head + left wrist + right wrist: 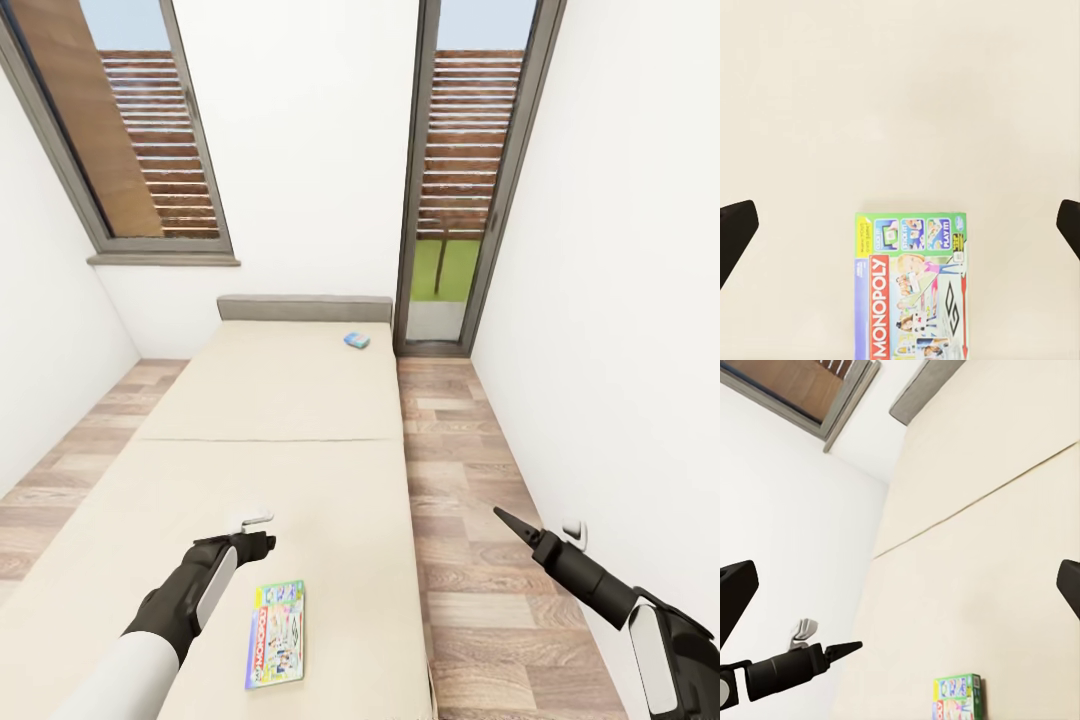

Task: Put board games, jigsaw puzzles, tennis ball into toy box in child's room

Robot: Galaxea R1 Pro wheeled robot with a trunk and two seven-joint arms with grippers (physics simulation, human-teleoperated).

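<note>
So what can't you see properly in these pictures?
- Small blue box at the far end of the bed, head view: too small to read its print.
- Monopoly box, left wrist view: its lower part is cut off by the picture's edge.
- Left gripper, head view: too small and end-on to tell open from shut.
- Right gripper, head view: the fingers overlap, so the gap can't be judged.

The left arm reaches forward, its gripper (255,535) pointing down with fingers (735,229) spread wide, empty. The right arm stretches forward well off to the right of it, its gripper (510,522) tilted down and angled inward, fingers (736,592) apart, holding nothing.
</note>
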